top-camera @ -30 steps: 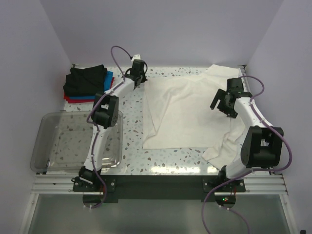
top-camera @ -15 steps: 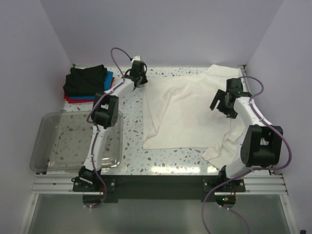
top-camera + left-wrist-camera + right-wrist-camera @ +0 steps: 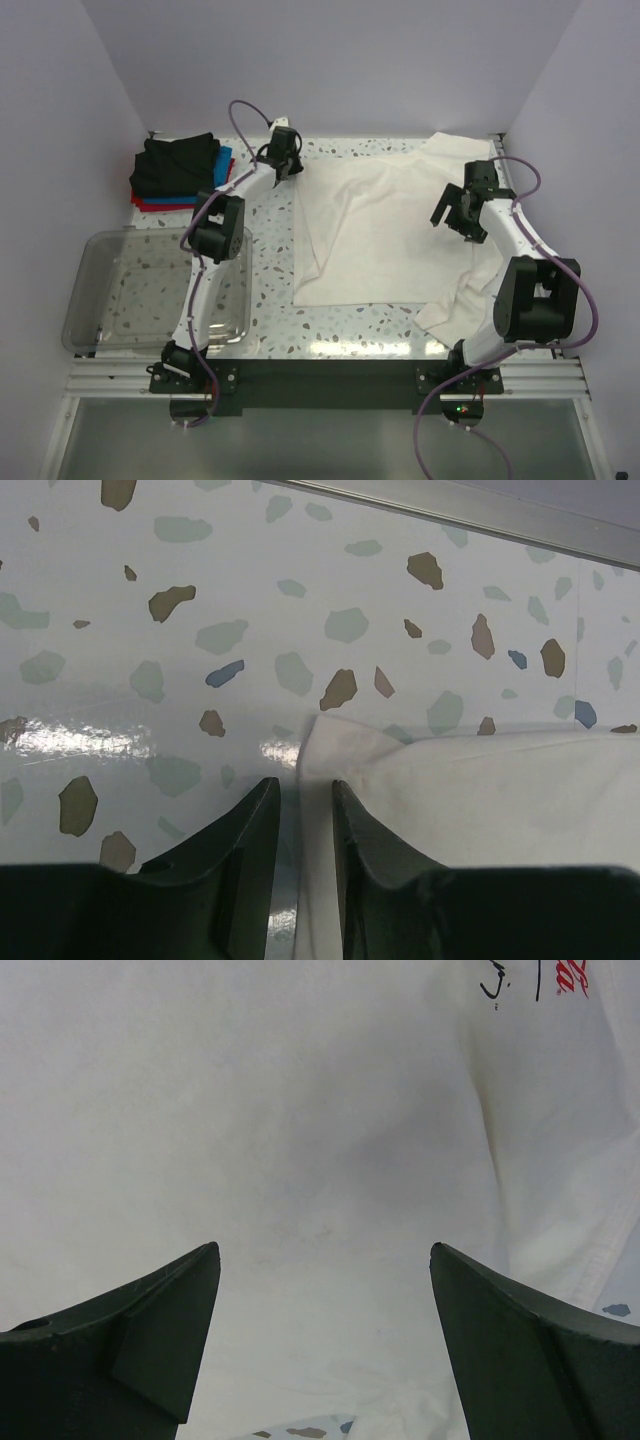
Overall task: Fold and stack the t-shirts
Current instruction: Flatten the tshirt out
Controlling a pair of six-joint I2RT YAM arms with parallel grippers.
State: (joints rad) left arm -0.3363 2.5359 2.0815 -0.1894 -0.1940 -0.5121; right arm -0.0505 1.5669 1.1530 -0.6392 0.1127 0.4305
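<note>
I work inside a lilac-walled booth (image 3: 350, 60), its plain walls closing in the left, back and right sides. My surface (image 3: 272, 270) is glossy white, speckled with brown, grey-green and blue chips, and a metal rail (image 3: 480, 515) runs along its far edge.

At the far left, near my base, a clear plastic tub (image 3: 85, 300) sits on the surface. Behind it, in the back left corner, is the stack of folded t-shirts: the black tee (image 3: 175, 165) on top, the blue tee (image 3: 224, 158) peeking out on its right, and the red tee (image 3: 150, 203) at the bottom.

My left end effector (image 3: 284, 168) reaches to the back, at the far left corner of the white t-shirt (image 3: 385, 225). Its fingers (image 3: 250, 850) stand a narrow gap apart, and the cloth's edge runs beneath that gap, lying flat.

The white t-shirt spreads across the middle and right of the surface, its near right part rumpled by my right arm's base. A bit of red print (image 3: 565, 975) shows at one edge.

My right end effector (image 3: 455, 218) hovers over the shirt's right side, spread wide, nothing between its fingers.
</note>
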